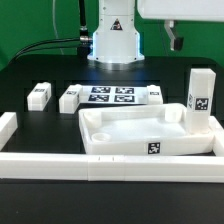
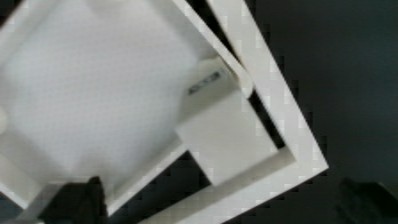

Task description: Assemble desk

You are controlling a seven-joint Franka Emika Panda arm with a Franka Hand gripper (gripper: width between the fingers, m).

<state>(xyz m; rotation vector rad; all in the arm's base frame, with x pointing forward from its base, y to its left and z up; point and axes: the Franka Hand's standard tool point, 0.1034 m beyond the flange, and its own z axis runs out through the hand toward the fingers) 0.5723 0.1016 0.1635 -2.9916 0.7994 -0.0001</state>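
- Tabletop (image 1: pixel 125 146): plain white all over, with a small black-and-white square tag (image 1: pixel 154 149) on its front wall.
- Upright leg (image 1: pixel 199 98): white, with a black-and-white tag on its face.
- Three lying legs (image 1: pixel 40 95): white, each with a black-and-white tag.
- Marker board (image 1: pixel 110 96): white, printed with black-and-white tags in rows.
- Border rails (image 1: pixel 100 166): plain white.
- Table (image 1: pixel 40 132): black.
- Backdrop (image 1: pixel 25 25): green.
- Arm base (image 1: pixel 115 40): white, with a pale blue glow.
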